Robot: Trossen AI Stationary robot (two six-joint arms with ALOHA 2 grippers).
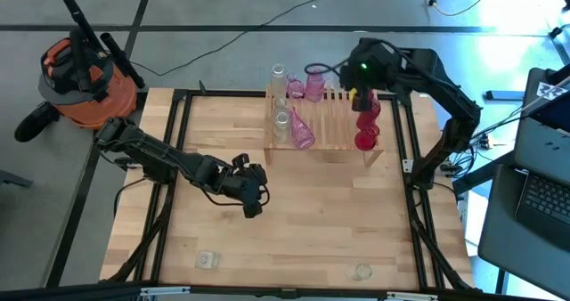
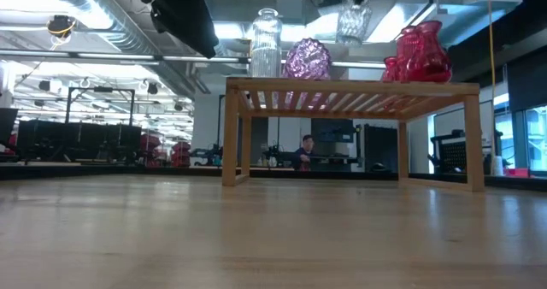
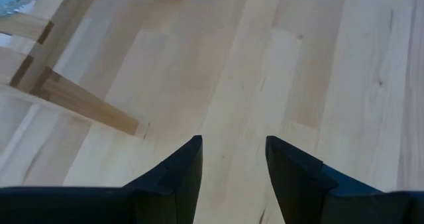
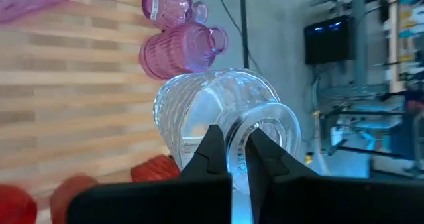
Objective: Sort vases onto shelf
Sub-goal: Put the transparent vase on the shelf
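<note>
The wooden slatted shelf (image 1: 334, 132) stands at the table's far middle. On it are clear vases (image 1: 281, 118) at its left, pink vases (image 1: 303, 137) in the middle and red vases (image 1: 365, 141) at its right. My right gripper (image 4: 236, 144) is shut on a clear ribbed vase (image 4: 218, 108), which is above the shelf's far right part (image 2: 353, 20). My left gripper (image 1: 254, 197) hovers open over bare tabletop, just in front of the shelf's left leg (image 3: 86, 101). Two small clear vases (image 1: 207, 260) (image 1: 361, 271) stand near the table's near edge. My right gripper pinches the rim of the clear vase's mouth (image 4: 240, 132) between its two fingers. One finger appears to be inside the mouth and the other outside on the neck. The fingers slant down from the far right side. The vase hangs tilted, lifted clear of the shelf top.
An orange shop vacuum (image 1: 80, 74) stands off the table's far left corner and a laptop (image 1: 539, 199) sits to the right of the table. Bare tabletop (image 1: 338, 221) lies between the shelf and the near edge. A person (image 2: 304, 149) sits far behind the table.
</note>
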